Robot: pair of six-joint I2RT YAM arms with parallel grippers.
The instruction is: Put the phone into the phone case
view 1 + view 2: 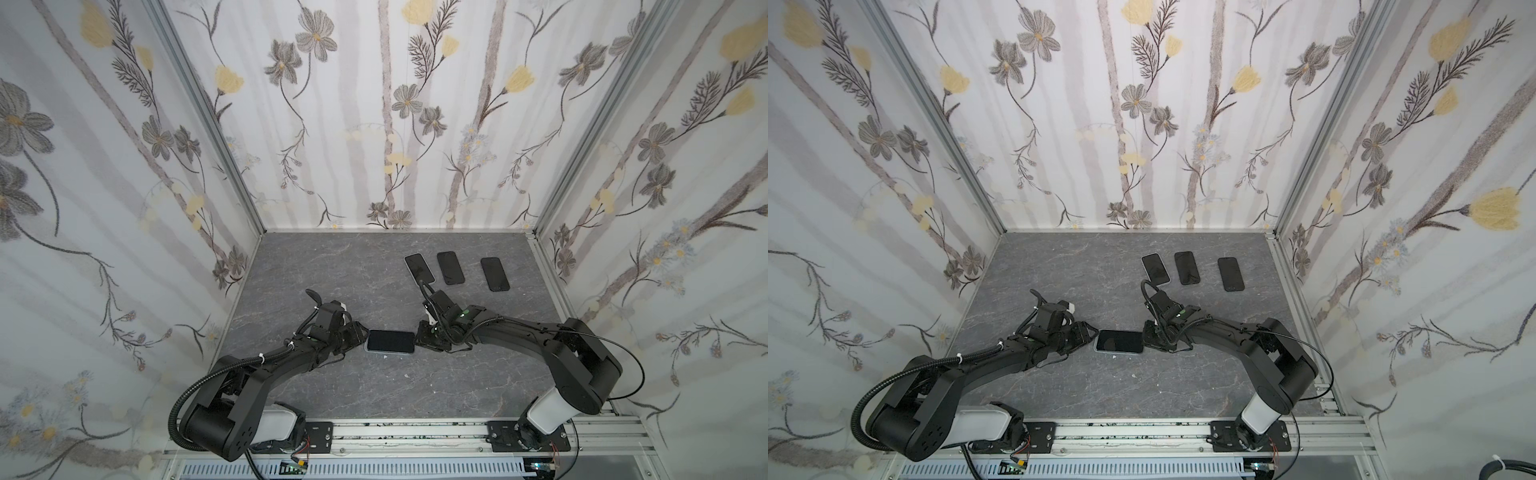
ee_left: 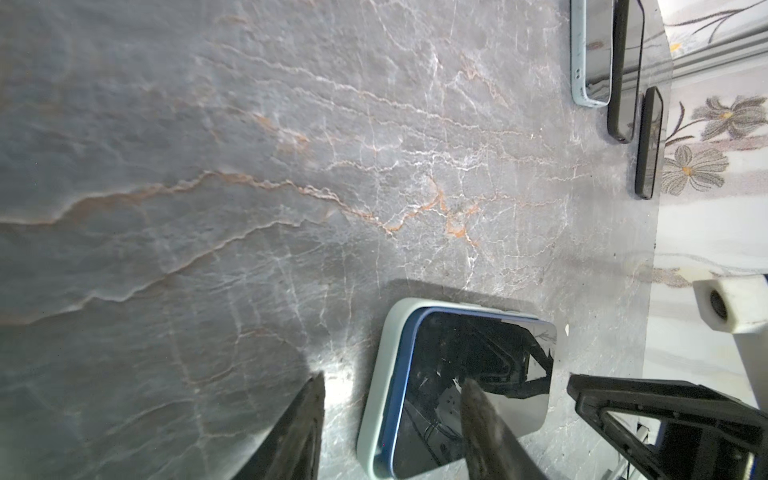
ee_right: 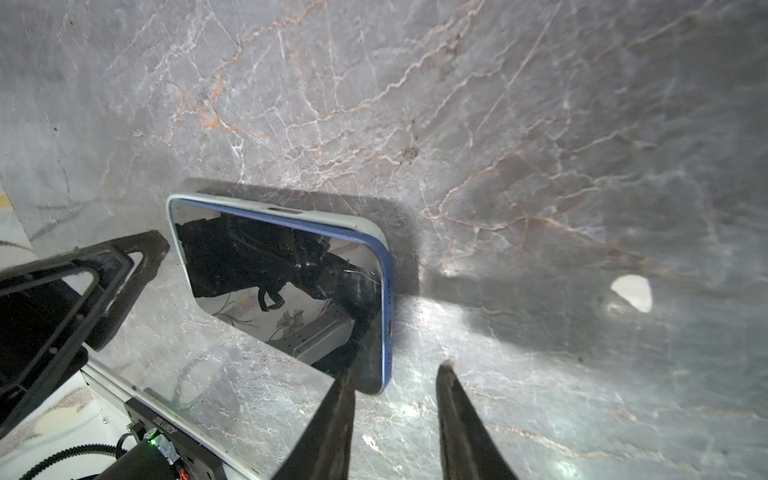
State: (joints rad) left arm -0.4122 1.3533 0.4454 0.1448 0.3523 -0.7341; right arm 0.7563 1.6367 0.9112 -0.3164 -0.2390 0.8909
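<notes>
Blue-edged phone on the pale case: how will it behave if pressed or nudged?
The phone looks rigid and flat, so it probably won't bend or roll. Its glass is mirror-glossy, so it is likely slippery to push. The case rim looks thin and soft; it may flex or skid on the smooth table.

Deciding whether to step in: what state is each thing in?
Blue-edged black-screen phone: screen up in the case, blue edge exposed, not fully seated.
Pale green phone case: lying flat, phone inside.
Three dark phones at the back: flat, screens off.
Left gripper: open, straddling the case's end.
Right gripper: open, straddling the phone's opposite end.
</notes>
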